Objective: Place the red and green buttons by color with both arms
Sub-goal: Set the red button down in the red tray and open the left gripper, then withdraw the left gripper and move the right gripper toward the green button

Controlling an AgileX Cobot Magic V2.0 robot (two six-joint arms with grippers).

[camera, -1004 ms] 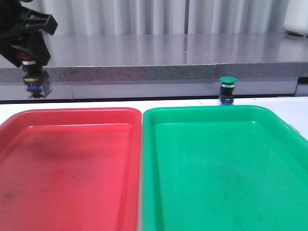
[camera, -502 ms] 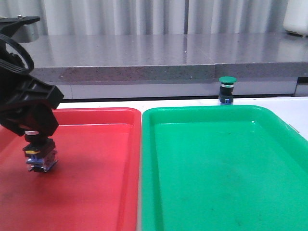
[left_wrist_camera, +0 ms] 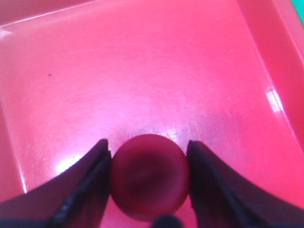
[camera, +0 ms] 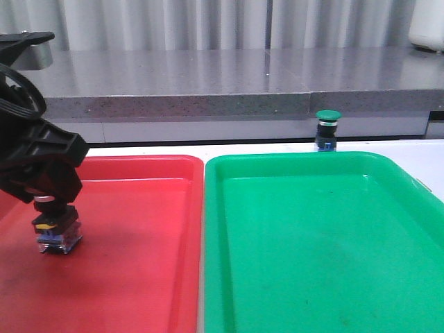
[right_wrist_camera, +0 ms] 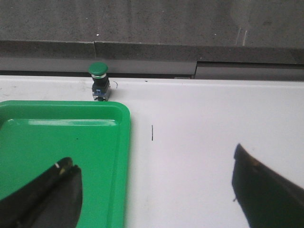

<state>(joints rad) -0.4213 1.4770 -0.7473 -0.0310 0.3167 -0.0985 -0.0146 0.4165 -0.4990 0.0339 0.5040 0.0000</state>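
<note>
My left gripper [camera: 48, 202] is opening around the red button [camera: 57, 234], whose black-and-blue body hangs below the fingers, low inside the red tray [camera: 139, 277] near its left side. I cannot tell whether the body touches the tray floor. In the left wrist view the dark red cap [left_wrist_camera: 149, 178] fills the gap between both fingers [left_wrist_camera: 90, 175] of the left gripper [left_wrist_camera: 148, 146]. The green button [camera: 327, 129] stands upright on the white table just behind the green tray [camera: 312, 263]. My right gripper [right_wrist_camera: 152, 156] is open and holds nothing, over the tray's right rim, well short of the green button [right_wrist_camera: 99, 80].
The red and green trays lie side by side, rims nearly touching. A grey stone ledge [camera: 229, 90] runs along the back of the white table [right_wrist_camera: 204, 123]. A white container [camera: 427, 24] stands at the far right on the ledge.
My left gripper came down with the red button from above the back left of the table into the red tray. In the last half second it sank only slightly. The green button stayed put.
</note>
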